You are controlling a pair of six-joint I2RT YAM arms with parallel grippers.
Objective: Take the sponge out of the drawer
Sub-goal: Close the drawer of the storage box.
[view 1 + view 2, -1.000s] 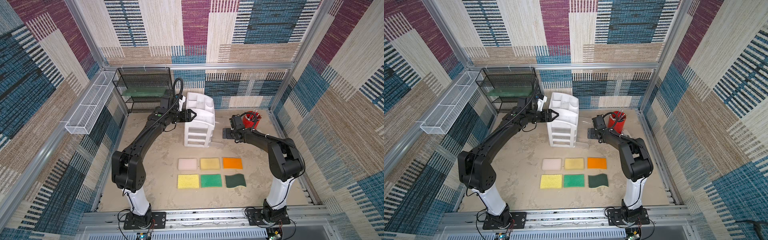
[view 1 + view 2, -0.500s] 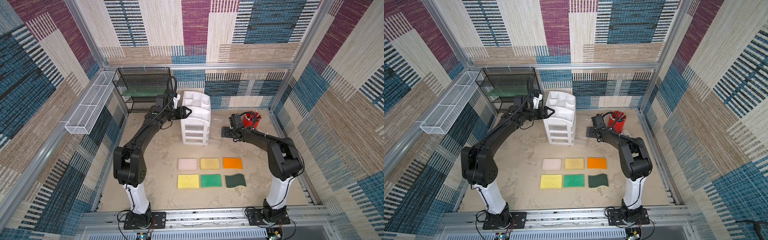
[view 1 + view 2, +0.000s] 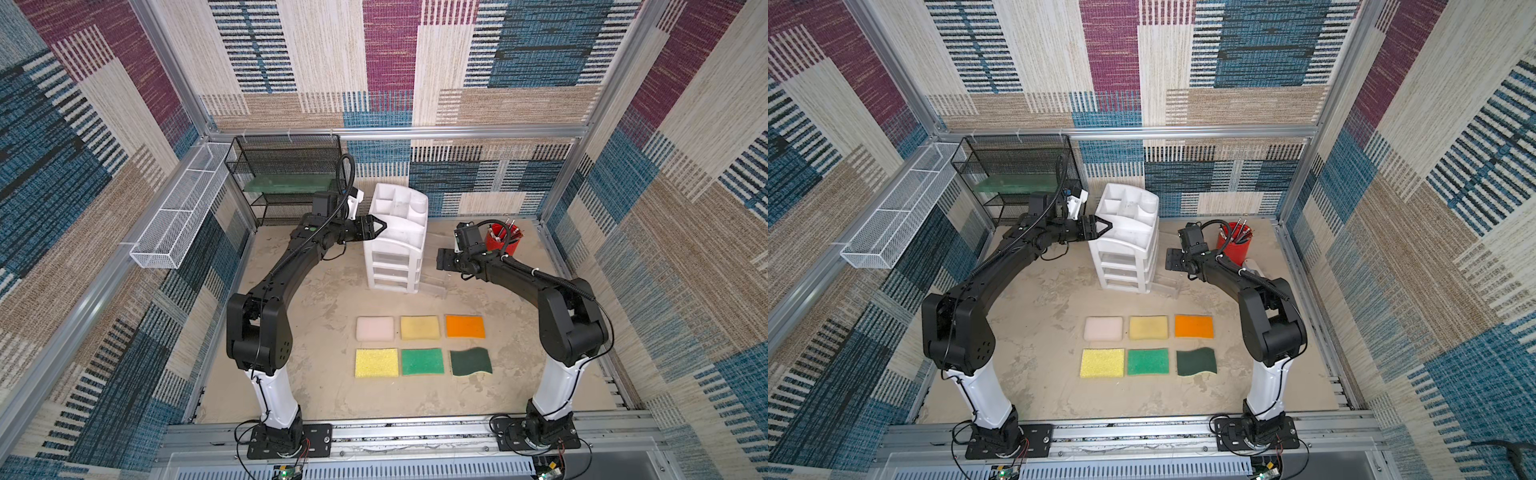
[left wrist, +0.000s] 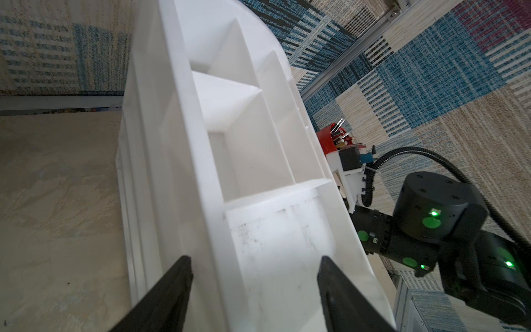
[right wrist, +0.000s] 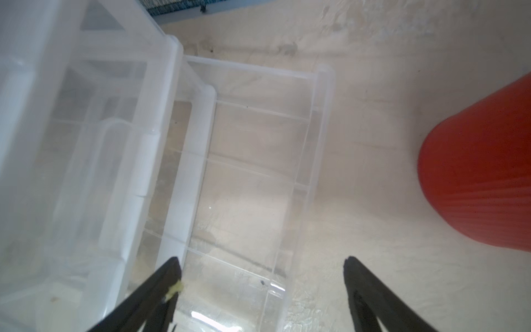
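— Fingers first: what was the left end effector (image 3: 376, 226) doing?

— Its jaws stood apart, straddling the rim of the top tray on the unit's left side. In the left wrist view one finger (image 4: 169, 290) lay outside the white wall and the other over the tray top; whether they pressed the plastic I could not tell.

— And the right end effector (image 5: 261, 276)?

— Wide open, holding nothing. It hung just beside the tower's right side, above a clear drawer box (image 5: 253, 172) pulled out low by the worktop (image 3: 316, 299). That box looked empty. A yellowish crumb (image 5: 175, 287) clung to one fingertip.

— Where did the unit stand?

— Upright near the back, between the arms, with the black wire-mesh shelf (image 3: 286, 183) behind to its left and a red cup (image 3: 505, 241) of pens just behind the right arm.

— Any sponge in it?

— None I could see through the translucent fronts. Six sponges (image 3: 422, 327) lay in two rows of three on the worktop in front, well apart from the tower.
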